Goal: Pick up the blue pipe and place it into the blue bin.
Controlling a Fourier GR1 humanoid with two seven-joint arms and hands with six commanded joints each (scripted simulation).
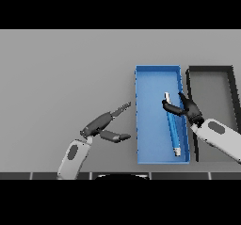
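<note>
The blue pipe (172, 127) lies lengthwise inside the blue bin (149, 125), near its right wall, with a pale tip at each end. My right hand (187, 108) hovers over the pipe's upper part. Its thumb and fingers are spread around the pipe without closing on it. Left of the bin, my left hand (102, 123) rests over the table with straight fingers and holds nothing.
A black bin (234, 85) stands directly right of the blue one, and my right forearm (219, 135) crosses its lower part. Bare grey table (66, 78) stretches left of the bins.
</note>
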